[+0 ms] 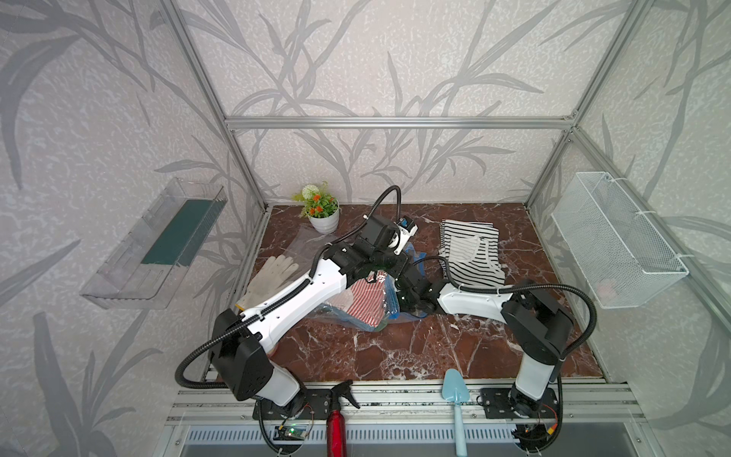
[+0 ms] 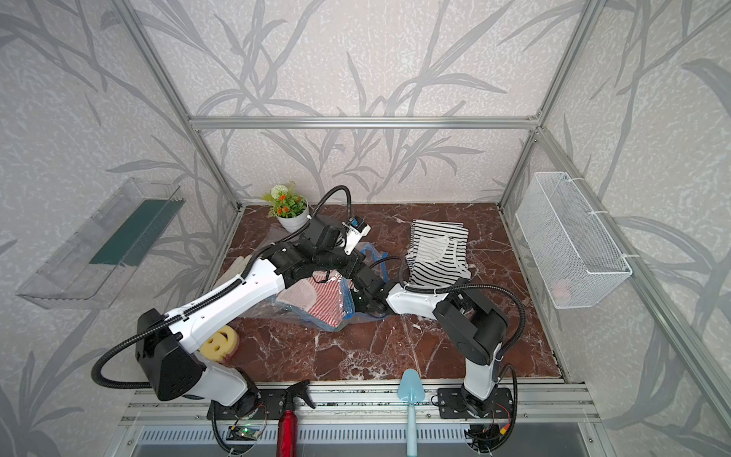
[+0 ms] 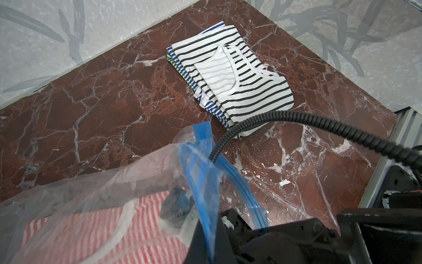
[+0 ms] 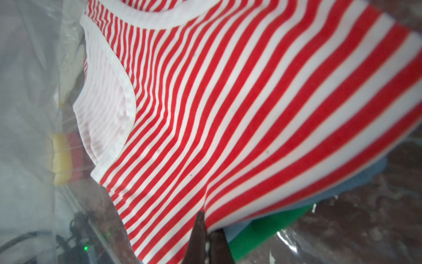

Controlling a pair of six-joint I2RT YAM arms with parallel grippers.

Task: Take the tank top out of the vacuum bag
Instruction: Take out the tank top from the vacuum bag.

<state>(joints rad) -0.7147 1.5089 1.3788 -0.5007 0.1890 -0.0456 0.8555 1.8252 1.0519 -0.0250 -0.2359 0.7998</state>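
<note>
1. The right gripper (image 4: 206, 235) had its jaws pressed together, pinching the edge of the red-and-white striped cotton tank top (image 4: 228, 114). The cloth puckered just above the fingertips.
2. The tank top lay inside the large clear crinkly plastic vacuum bag (image 1: 389, 304). Under it showed the edges of a blue cloth (image 4: 356, 182) and a green cloth (image 4: 274, 224).
3. The right arm reached in through the bag's open mouth, and its black ribbed cable (image 3: 296, 116) disappeared behind the blue zip-seal strip (image 3: 198, 164).
4. The left gripper (image 3: 209, 242) was closed on that blue strip and held the upper lip of the mouth raised off the table.
5. The vacuum bag rested in the middle of the brown marble tabletop (image 1: 395, 348), between the two arms.
6. Near it on the right, apart from the bag, lay a folded stack of black-and-white striped garments (image 1: 472, 253).
7. On the left lay white knitted gloves (image 1: 273, 273), and a white pot of artificial flowers (image 1: 324, 221) stood at the back. In a top view, a yellow smiley-face sponge (image 2: 217, 340) sat beneath the left arm.
8. On the front rail stood a red spray bottle (image 1: 336, 427), with a light blue plastic trowel (image 1: 457, 391) lying further along.
</note>
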